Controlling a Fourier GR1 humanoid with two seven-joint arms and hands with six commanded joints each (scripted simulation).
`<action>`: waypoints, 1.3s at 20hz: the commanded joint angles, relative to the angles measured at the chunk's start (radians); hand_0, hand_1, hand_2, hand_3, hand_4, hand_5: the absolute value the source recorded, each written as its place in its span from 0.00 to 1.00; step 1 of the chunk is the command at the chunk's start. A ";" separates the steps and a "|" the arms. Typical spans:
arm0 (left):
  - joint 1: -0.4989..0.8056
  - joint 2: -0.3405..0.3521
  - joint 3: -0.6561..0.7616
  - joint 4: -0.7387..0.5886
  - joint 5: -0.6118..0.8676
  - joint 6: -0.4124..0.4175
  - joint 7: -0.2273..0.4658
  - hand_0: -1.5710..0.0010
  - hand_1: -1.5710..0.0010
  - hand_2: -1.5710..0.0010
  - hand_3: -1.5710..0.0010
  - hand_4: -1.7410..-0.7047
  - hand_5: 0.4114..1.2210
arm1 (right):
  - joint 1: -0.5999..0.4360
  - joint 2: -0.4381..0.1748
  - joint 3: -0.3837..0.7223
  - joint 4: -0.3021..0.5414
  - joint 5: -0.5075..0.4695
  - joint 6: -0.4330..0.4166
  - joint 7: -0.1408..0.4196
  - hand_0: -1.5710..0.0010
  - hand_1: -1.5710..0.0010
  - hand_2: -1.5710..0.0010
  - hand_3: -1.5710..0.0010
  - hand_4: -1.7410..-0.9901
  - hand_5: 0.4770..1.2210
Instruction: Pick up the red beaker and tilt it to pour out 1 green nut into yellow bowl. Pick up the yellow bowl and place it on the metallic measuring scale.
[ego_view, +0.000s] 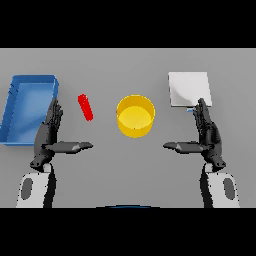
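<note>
1. Holding my left hand (48, 134) and right hand (207, 132) spread above the table's (125, 170) near edge, gripping nothing.
2. The red beaker (85, 107) lies left of the mid-table yellow bowl (135, 116).
3. The metallic scale (188, 89) sits right; a blue tray (27, 107) sits at the left edge.

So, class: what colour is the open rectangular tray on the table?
Blue tray, clearest in the head view.

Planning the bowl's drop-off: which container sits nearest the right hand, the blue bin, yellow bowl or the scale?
The metallic scale, the pale square just beyond the right hand.
</note>
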 joint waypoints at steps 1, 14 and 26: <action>0.001 0.001 0.001 0.000 0.001 0.000 -0.001 1.00 1.00 1.00 1.00 0.62 0.26 | 0.001 0.001 0.001 -0.001 0.000 -0.001 0.000 1.00 1.00 1.00 1.00 0.82 0.25; 0.116 0.044 -0.102 -0.131 -0.158 0.019 0.025 1.00 1.00 1.00 1.00 0.62 0.25 | 0.105 -0.038 0.145 -0.096 0.278 -0.071 -0.132 1.00 1.00 1.00 1.00 0.83 0.25; -0.173 0.028 -0.039 0.218 -0.191 0.074 -0.055 1.00 1.00 1.00 1.00 0.57 0.27 | 0.112 -0.031 0.138 -0.125 0.234 -0.044 -0.112 1.00 1.00 1.00 1.00 0.69 0.26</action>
